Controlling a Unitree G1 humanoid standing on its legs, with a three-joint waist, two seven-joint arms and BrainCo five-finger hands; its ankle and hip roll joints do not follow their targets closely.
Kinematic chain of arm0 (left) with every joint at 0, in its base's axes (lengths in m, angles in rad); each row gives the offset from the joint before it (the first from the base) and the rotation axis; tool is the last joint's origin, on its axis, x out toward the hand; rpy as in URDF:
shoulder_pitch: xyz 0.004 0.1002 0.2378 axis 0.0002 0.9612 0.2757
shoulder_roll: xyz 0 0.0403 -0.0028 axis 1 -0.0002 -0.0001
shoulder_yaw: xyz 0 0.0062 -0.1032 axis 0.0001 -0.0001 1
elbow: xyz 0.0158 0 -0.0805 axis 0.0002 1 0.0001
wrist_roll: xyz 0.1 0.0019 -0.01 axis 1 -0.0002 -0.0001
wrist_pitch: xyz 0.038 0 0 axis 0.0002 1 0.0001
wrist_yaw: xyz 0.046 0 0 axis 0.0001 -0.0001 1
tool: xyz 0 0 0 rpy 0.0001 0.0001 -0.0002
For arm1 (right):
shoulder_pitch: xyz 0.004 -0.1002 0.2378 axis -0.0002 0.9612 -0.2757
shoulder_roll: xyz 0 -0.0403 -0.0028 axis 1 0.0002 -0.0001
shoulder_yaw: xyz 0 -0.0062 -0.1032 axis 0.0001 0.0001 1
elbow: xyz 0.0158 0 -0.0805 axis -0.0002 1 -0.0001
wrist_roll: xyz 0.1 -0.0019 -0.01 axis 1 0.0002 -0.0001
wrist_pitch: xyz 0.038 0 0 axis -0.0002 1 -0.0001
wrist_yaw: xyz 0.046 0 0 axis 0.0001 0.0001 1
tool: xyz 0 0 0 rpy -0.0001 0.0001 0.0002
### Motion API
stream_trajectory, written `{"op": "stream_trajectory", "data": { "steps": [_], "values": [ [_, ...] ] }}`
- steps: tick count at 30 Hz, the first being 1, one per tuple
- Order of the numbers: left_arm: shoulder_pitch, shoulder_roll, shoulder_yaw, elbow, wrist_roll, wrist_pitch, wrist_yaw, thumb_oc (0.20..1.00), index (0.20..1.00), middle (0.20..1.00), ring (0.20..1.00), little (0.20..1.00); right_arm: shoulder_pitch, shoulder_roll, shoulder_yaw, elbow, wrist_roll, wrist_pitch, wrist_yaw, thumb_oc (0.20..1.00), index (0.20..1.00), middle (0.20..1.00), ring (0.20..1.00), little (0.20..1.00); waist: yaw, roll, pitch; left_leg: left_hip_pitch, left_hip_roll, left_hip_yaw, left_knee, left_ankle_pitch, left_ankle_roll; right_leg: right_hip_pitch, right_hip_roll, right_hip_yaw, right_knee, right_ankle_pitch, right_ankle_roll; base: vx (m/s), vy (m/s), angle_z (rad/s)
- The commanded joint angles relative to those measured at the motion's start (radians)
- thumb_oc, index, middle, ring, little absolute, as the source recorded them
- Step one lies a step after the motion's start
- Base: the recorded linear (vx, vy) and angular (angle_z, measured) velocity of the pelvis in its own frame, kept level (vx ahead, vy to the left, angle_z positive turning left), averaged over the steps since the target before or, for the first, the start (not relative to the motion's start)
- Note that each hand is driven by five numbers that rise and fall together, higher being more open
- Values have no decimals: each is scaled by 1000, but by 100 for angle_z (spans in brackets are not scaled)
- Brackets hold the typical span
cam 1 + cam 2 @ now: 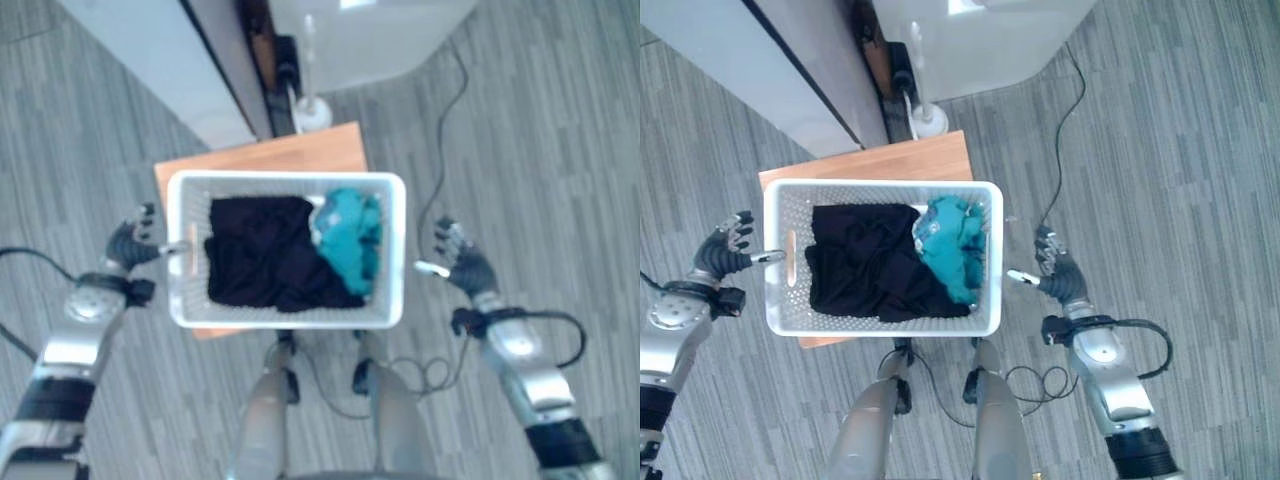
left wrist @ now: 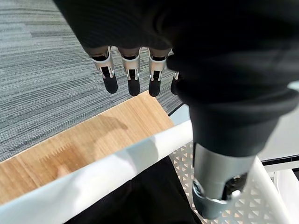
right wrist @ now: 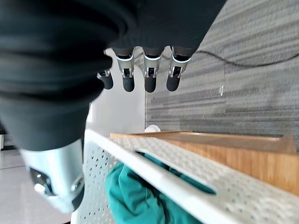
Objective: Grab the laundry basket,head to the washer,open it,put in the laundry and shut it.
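1. The laundry basket (image 1: 286, 316), resting on the wooden stand (image 1: 300, 150), is flanked by the left hand (image 1: 130, 243) and right hand (image 1: 462, 262), both open, nothing gripped.
2. Each side handle should be closed on evenly before lifting.

I get bright, even daylight, soft shadows on the wooden table (image 2: 70, 149), and both wrist covers blurred up close.
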Motion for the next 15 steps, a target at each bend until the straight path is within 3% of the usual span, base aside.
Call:
{"op": "stream_trajectory", "data": {
  "steps": [1,11,15],
  "values": [
    [-21,23,-6,1,43,-14,27,1000,1000,1000,1000,1000,18,11,8,-55,11,-31,9,1000,1000,1000,1000,1000,14,23,-31,-60,12,-141,-35,12,5,-7,-72,-19,96,-119,111,0,0,0],
    [-24,30,-30,1,66,13,0,1000,1000,1000,1000,1000,9,10,20,-52,2,-21,13,1000,1000,1000,1000,1000,15,26,-26,-59,13,-137,-31,10,5,-9,-72,-17,100,-120,111,0,0,0],
    [-10,55,-74,-28,-23,30,-46,1000,1000,1000,1000,1000,7,-1,7,-45,-6,-10,-1,1000,1000,1000,1000,1000,11,31,-24,-59,12,-135,-32,12,5,-9,-72,-20,101,-119,110,0,0,0]
  ]
}}
